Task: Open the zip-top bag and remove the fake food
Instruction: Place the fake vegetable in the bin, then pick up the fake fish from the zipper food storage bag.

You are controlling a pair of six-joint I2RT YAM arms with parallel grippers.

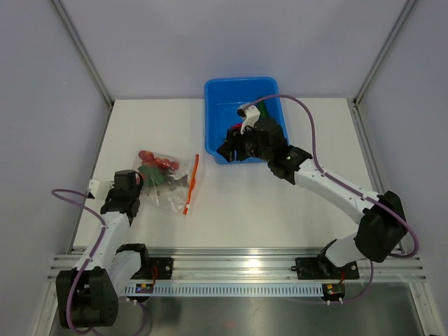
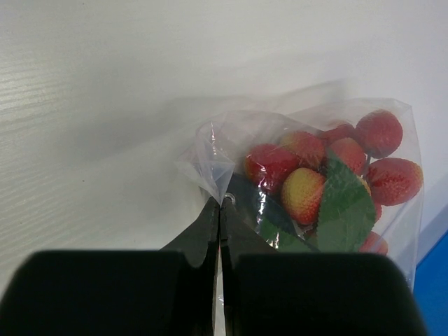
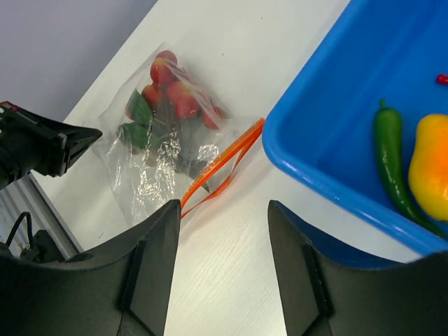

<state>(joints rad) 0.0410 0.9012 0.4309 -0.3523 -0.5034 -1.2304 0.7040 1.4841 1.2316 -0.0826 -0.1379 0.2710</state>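
Note:
The zip-top bag (image 1: 166, 180) lies on the white table left of centre, its orange-red zip strip (image 1: 190, 184) facing right. In the right wrist view the bag (image 3: 157, 150) shows the two halves of its zip strip (image 3: 225, 162) parted. Inside are fake food pieces: red and yellow balls (image 2: 306, 192) with a green leaf (image 2: 344, 213), and something dark. My left gripper (image 2: 221, 204) is shut on the bag's left corner, also seen from above (image 1: 138, 183). My right gripper (image 3: 224, 210) hangs open and empty over the table beside the blue tub (image 3: 329, 150).
The blue tub (image 1: 217, 105) stands at the back centre; it holds a green chili (image 3: 388, 164) and an orange-yellow pepper (image 3: 430, 168). My right gripper (image 1: 234, 148) hovers by its near left corner. Metal frame posts rise at the table's back corners.

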